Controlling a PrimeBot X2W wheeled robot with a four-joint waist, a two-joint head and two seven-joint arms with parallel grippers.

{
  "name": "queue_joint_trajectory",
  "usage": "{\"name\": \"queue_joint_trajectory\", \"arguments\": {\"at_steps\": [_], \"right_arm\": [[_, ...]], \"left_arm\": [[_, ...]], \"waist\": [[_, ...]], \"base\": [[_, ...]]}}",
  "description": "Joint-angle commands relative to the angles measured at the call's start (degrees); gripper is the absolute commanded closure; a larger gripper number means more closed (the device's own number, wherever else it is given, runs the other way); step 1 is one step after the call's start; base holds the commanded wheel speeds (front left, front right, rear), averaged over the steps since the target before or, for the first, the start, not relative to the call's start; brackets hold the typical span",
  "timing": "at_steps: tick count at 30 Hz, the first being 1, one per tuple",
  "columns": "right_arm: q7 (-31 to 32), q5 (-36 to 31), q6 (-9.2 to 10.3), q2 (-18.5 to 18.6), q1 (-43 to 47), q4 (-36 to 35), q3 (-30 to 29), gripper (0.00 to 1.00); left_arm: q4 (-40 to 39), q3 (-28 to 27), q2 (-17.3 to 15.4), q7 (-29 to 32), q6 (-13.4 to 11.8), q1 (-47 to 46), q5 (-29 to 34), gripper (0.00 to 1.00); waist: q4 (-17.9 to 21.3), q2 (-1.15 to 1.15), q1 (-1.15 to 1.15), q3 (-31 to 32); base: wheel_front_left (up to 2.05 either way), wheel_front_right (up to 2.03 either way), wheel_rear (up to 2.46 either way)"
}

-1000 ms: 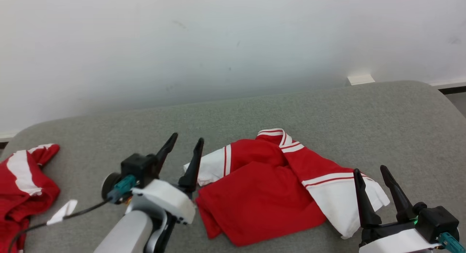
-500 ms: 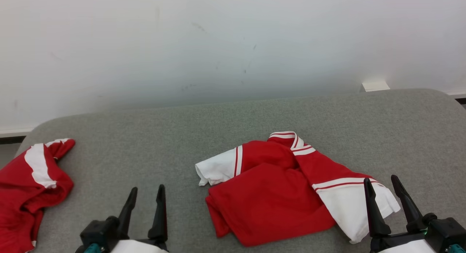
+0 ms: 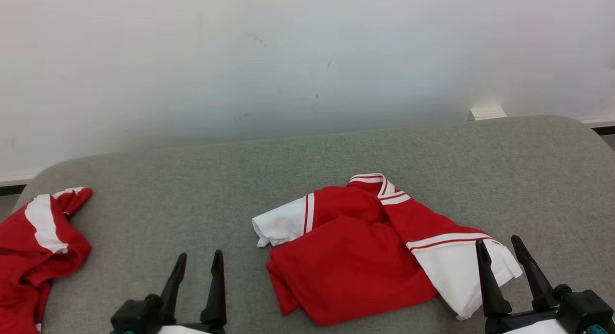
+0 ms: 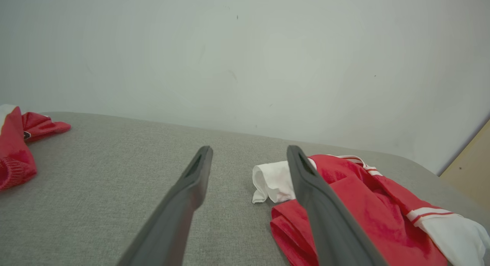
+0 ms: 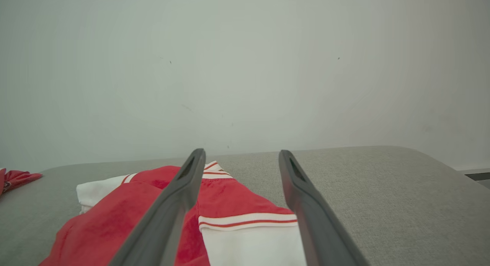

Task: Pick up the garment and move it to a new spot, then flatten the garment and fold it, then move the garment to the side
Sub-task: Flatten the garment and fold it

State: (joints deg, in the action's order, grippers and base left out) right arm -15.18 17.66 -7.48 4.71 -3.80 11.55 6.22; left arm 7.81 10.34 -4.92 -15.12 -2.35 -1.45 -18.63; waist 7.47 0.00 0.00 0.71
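Observation:
The garment (image 3: 355,257) is a red shirt with white sleeves and a striped collar. It lies loosely folded on the grey padded table (image 3: 192,199), right of centre. It also appears in the left wrist view (image 4: 360,204) and the right wrist view (image 5: 229,204). My left gripper (image 3: 200,262) is open, low at the front, left of the garment and apart from it. My right gripper (image 3: 498,250) is open at the lower right, its fingertips over the white sleeve (image 3: 461,271). Nothing is held between either pair of fingers.
A second red and white garment (image 3: 33,247) lies bunched at the table's left edge, also in the left wrist view (image 4: 19,143). A white wall (image 3: 307,60) stands right behind the table. Bare grey surface lies between the two garments.
My left gripper has pulled back from beside the garment's white sleeve to the lower front edge. The head view has shifted slightly. The garment has not moved.

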Motion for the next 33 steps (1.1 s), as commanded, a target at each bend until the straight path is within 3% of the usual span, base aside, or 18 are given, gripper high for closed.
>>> {"name": "queue_joint_trajectory", "arguments": {"at_steps": [1,6,13,22,33], "right_arm": [[0.06,-0.16,-0.02,-0.03,-0.43,0.37,0.05,0.00],[0.06,-0.68,-0.02,0.32,-0.94,1.65,0.61,0.00],[0.66,-2.76,-0.02,1.63,-4.21,7.20,1.14,0.00],[11.97,-4.94,-0.02,3.30,-15.96,19.39,1.37,0.00],[23.54,-10.29,-0.02,3.69,-25.39,33.39,-0.78,0.00]], "left_arm": [[0.37,-0.59,0.24,-0.04,0.61,-0.13,0.91,0.00],[1.15,-1.22,1.04,-0.04,1.80,-0.47,1.88,0.00],[2.09,-0.51,1.55,-0.04,2.90,-1.84,2.56,0.00],[2.31,-0.01,1.89,-0.04,3.07,-2.95,2.15,0.00],[2.56,1.90,1.93,-0.04,2.17,-4.24,0.09,0.00]], "waist": [[0.09,0.00,0.00,-0.05],[-0.43,0.00,0.00,-0.05],[-5.12,0.00,0.00,-0.60],[-12.69,0.00,0.00,-3.84],[-18.20,0.00,0.00,-5.62]], "base": [[0.00,0.00,0.00],[0.00,0.00,0.00],[0.00,0.00,0.00],[0.00,0.00,0.00],[0.00,0.00,0.00]]}}
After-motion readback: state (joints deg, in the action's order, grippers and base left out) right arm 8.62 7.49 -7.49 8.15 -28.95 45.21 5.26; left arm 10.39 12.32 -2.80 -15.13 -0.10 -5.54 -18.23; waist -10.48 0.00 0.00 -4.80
